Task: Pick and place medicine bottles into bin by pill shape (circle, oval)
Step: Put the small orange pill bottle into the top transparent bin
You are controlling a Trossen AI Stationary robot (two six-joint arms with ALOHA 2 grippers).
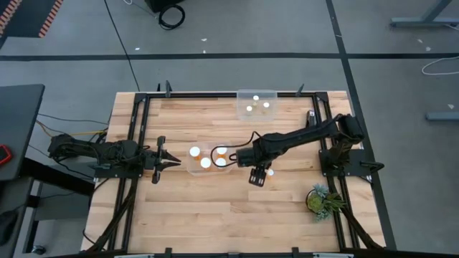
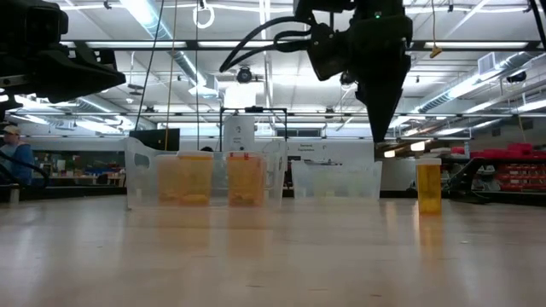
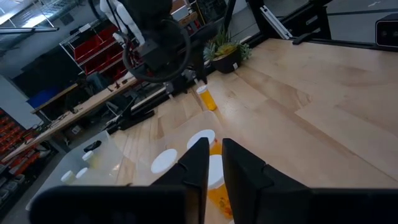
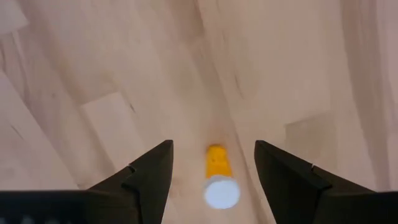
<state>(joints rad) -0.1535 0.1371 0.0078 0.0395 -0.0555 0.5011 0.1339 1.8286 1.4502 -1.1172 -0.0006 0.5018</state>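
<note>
One orange bottle with a white cap (image 4: 217, 175) stands alone on the wood table; it also shows in the high view (image 1: 270, 172) and the low view (image 2: 429, 186). My right gripper (image 4: 212, 171) is open and points down above it, with a finger on either side and touching nothing; it shows in the high view (image 1: 258, 174). Four larger bottles (image 1: 205, 158) stand in a clear bin (image 1: 192, 169) at mid-table. Small bottles (image 1: 257, 107) sit in a second clear bin (image 1: 244, 94) at the far edge. My left gripper (image 1: 171, 163) is shut and empty, left of the mid-table bin.
A small green plant in a pot (image 1: 322, 200) stands near the right arm's base. Black frame rails (image 1: 136, 129) run along the table's edges. Bare wood (image 1: 215, 215) lies toward the near edge.
</note>
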